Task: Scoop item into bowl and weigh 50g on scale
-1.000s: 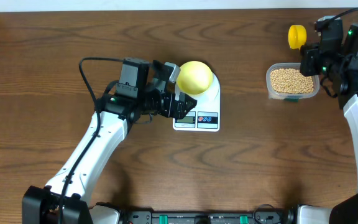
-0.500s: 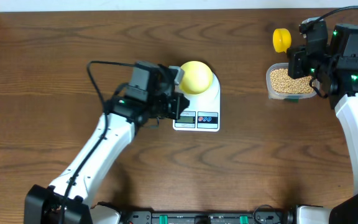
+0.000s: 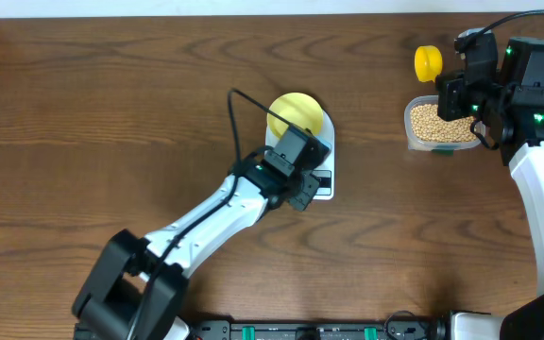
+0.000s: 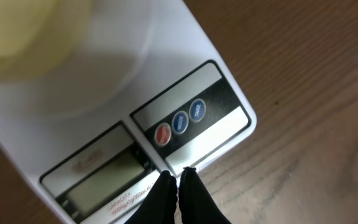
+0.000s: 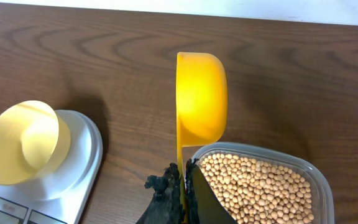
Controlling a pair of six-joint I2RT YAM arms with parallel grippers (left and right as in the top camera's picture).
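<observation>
The pale-yellow bowl [image 3: 296, 115] sits on the white scale [image 3: 328, 151]. My left gripper [image 4: 178, 174] is shut with nothing in it, its tips at the scale's [image 4: 104, 93] front edge just below the red and blue buttons [image 4: 179, 122]. From overhead the left gripper [image 3: 308, 192] covers the display. My right gripper [image 5: 183, 169] is shut on the handle of a yellow scoop [image 5: 201, 99], which is held on edge over the far rim of the clear tub [image 5: 319, 186]. The tub holds the item, tan beans [image 5: 260, 186]. The scoop [image 3: 428, 62] shows no beans.
The tub of beans [image 3: 442, 123] stands at the right, well apart from the scale. In the right wrist view the bowl [image 5: 23, 143] and the scale [image 5: 79, 168] lie at the lower left. Brown wooden table [image 3: 111, 113] surrounds everything.
My left gripper has shut and the arm has swung right across the scale's front. The right arm carried the scoop a little left, then stopped.
</observation>
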